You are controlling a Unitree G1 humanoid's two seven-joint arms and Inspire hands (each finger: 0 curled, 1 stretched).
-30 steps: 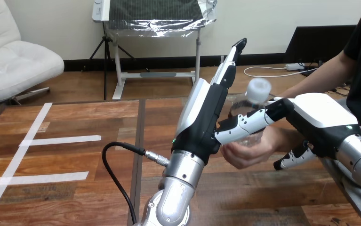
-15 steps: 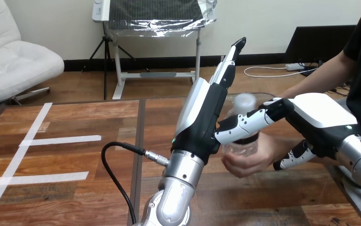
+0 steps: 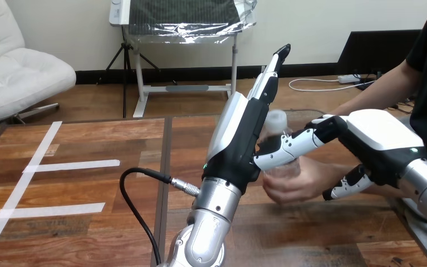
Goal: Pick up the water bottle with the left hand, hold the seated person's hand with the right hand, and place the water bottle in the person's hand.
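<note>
- Water bottle (image 3: 276,123): clear, white-capped, upright above the wooden table (image 3: 88,189), its lower part clasped in the person's hand (image 3: 300,181).
- Left hand (image 3: 239,142): just left of the bottle and partly covering it, back toward the camera, fingers straight and pointing up, holding nothing; contact with the bottle could not be told.
- Right hand (image 3: 375,136): right of the bottle, fingers (image 3: 286,147) nearly straight and reaching left over the person's wrist, thumb (image 3: 347,186) below the person's wrist; no clasp could be made out.
</note>
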